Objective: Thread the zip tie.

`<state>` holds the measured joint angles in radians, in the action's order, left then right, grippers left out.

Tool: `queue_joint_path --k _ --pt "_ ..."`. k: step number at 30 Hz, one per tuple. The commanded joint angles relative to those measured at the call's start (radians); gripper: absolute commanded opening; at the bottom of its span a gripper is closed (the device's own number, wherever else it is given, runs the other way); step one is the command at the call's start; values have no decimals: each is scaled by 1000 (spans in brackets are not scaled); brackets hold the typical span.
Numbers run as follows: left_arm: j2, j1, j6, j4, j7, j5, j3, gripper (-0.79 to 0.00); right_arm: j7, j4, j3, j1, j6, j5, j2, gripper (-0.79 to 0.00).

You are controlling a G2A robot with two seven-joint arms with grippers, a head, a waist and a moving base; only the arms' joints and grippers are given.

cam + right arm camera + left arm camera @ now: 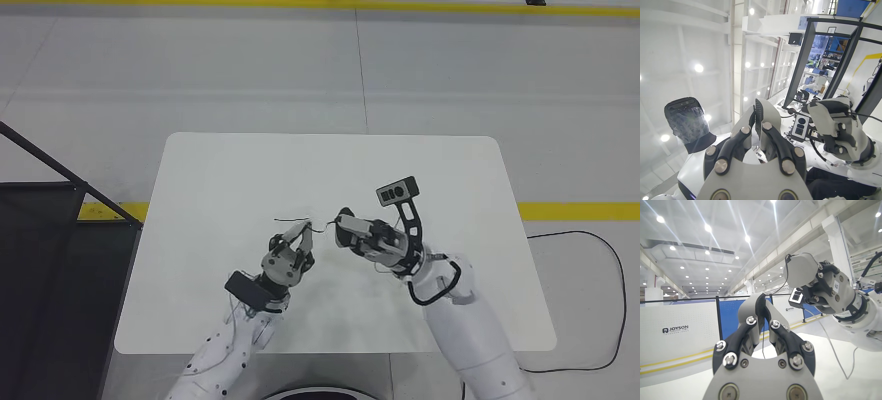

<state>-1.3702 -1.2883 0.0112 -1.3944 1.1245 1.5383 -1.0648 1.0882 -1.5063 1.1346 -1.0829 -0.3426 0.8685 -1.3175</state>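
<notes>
The zip tie [290, 219] is a thin black strand held above the middle of the white table [200, 180], between the two grippers. My left gripper [297, 237] is shut on one part of it. In the left wrist view the zip tie [784, 279] runs from between the left gripper's [763, 298] pressed fingers up to the right gripper [789, 262], which pinches its curled end. In the right wrist view the right gripper [755, 106] has its fingers pressed together, and a tail of the zip tie [865, 115] sticks out past the left gripper [806, 108].
The two grippers are only a few centimetres apart over the table's centre. A black metal frame [40, 160] with a dark panel stands off the table's left edge. A black cable [600, 300] loops on the floor to the right.
</notes>
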Motion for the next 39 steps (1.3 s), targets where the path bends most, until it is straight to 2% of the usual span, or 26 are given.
queue_joint_path --k 1,8,14,25,39 --pt "-1 1 21 -1 0 -11 2 -785 7 -1 1 -1 1 9 0 -785" --pt "1 -5 111 -12 -11 -60 -4 -785 -10 0 -4 7 36 -18 -1 -785" --pt "2 -11 134 -20 -19 -65 -11 -785 -61 2 -17 16 37 -95 -2 -785" --pt "6 -28 234 -65 -45 -163 -41 -785 -92 5 -33 25 52 -166 -3 -785" --pt "2 -45 197 -93 -13 -176 -60 -785 -95 4 -36 26 67 -261 3 -785"
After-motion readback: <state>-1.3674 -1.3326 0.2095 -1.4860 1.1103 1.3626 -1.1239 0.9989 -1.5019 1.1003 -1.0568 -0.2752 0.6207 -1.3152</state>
